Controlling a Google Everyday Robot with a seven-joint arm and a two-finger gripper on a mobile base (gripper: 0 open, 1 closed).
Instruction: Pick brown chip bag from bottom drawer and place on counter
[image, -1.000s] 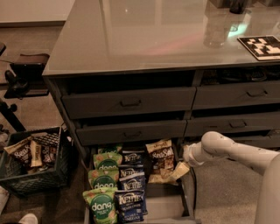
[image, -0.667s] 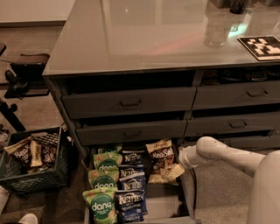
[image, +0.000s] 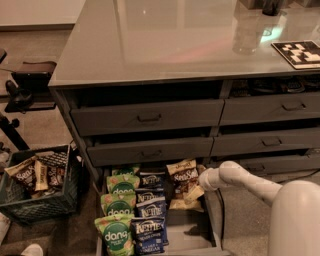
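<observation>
The bottom drawer is pulled open below the cabinet and holds rows of snack bags. The brown chip bag stands at the back right of the drawer, tan with a dark brown middle and white script. My gripper hangs from the white arm that comes in from the lower right. It is down in the drawer, at the lower right edge of the brown chip bag, over a tan bag edge. The glossy grey counter spreads above the cabinet.
Green "dang" bags fill the drawer's left column and dark blue "Kettle" bags the middle. A crate with snack bags stands on the floor at left. A checkered marker and a clear cup sit on the counter.
My arm has shifted left, bringing the gripper closer in against the brown chip bag. The bags have not visibly moved.
</observation>
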